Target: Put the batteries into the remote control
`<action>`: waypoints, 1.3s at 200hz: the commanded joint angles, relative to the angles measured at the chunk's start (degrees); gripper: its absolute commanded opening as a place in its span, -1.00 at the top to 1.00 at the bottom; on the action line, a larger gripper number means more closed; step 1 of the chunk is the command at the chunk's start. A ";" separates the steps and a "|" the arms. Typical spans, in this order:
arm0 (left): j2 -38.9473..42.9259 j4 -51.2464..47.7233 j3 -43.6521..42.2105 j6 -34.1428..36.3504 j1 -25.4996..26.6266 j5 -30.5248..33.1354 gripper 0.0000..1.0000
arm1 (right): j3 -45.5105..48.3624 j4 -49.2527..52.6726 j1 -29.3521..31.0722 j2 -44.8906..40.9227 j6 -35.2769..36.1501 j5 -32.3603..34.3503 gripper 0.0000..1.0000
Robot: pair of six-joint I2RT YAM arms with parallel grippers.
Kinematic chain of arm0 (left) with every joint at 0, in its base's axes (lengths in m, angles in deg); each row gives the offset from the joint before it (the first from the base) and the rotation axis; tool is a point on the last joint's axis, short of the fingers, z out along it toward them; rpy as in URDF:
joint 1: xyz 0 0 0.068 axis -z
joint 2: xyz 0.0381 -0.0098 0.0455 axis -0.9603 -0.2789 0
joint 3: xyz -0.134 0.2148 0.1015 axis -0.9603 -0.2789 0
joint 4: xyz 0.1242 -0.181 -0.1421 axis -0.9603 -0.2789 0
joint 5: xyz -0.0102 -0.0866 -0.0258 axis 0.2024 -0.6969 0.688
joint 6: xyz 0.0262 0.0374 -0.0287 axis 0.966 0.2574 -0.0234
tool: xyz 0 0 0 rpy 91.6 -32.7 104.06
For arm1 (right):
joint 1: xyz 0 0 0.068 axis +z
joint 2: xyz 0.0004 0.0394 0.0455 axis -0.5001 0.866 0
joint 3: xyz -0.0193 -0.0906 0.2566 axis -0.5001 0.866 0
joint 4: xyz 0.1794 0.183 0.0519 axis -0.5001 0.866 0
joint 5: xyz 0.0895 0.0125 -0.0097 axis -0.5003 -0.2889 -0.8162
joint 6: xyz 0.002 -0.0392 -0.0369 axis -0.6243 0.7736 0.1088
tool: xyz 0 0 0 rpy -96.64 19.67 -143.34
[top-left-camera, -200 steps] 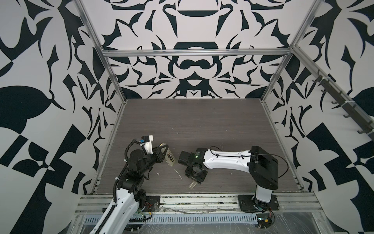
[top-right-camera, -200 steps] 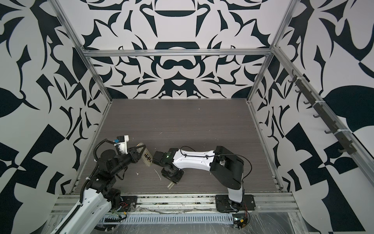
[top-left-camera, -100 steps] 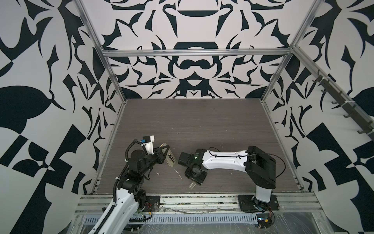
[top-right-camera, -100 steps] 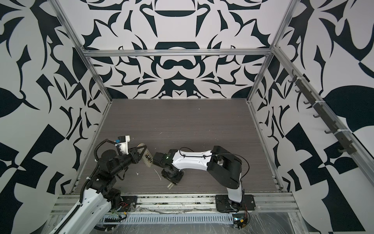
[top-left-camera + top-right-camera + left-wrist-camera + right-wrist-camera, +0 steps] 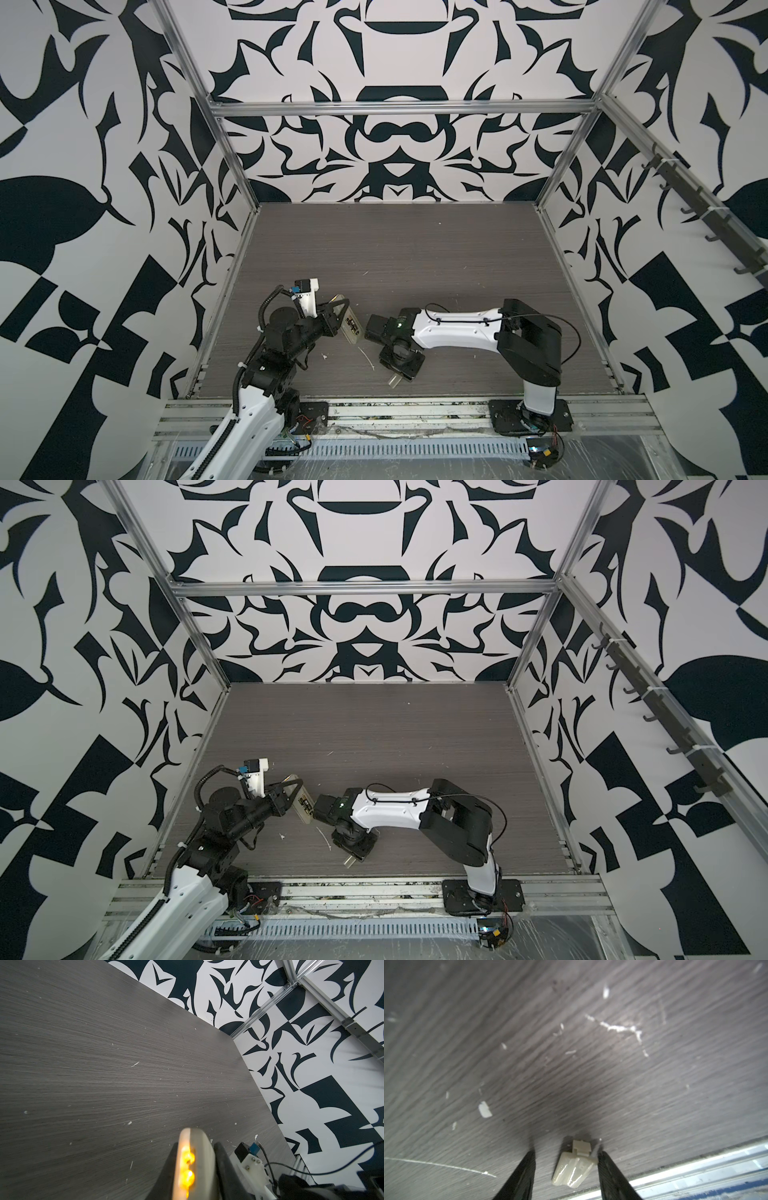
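My left gripper (image 5: 338,313) (image 5: 291,791) is shut on the remote control (image 5: 348,322) (image 5: 302,802) and holds it tilted above the table at the left. In the left wrist view the remote control (image 5: 205,1159) stands edge-on between the fingers, with orange spots glowing along its side. Dark marks show in its recess; I cannot tell whether they are the batteries. My right gripper (image 5: 401,365) (image 5: 566,1167) points down near the front edge, open, its fingers astride a small loose beige cover (image 5: 574,1165) (image 5: 395,379) lying on the table. One corner of the cover touches a finger.
White scraps (image 5: 368,357) and a thin white streak (image 5: 616,1027) lie on the grey wood table (image 5: 415,257). The aluminium front rail (image 5: 695,1176) runs close in front of the cover. Patterned walls enclose the table on three sides.
The right arm's elbow has shifted a little while its gripper stays over the cover. The left arm with the remote has held still.
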 commanded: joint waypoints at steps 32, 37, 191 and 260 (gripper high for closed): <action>-0.47 1.56 0.25 0.59 0.59 -0.01 1.00 | 1.09 -1.99 0.46 0.15 -0.59 0.22 0.05; -0.56 1.59 0.21 0.59 0.61 -0.01 1.00 | 1.36 -2.27 0.42 0.13 -0.55 0.23 0.06; -9.73 7.25 0.99 -0.63 0.59 -3.15 1.00 | 8.70 -8.27 -1.98 -5.46 4.65 3.71 0.48; -9.49 8.97 0.74 -0.55 0.60 -4.38 1.00 | 5.55 4.40 -11.57 -11.11 28.37 13.74 0.50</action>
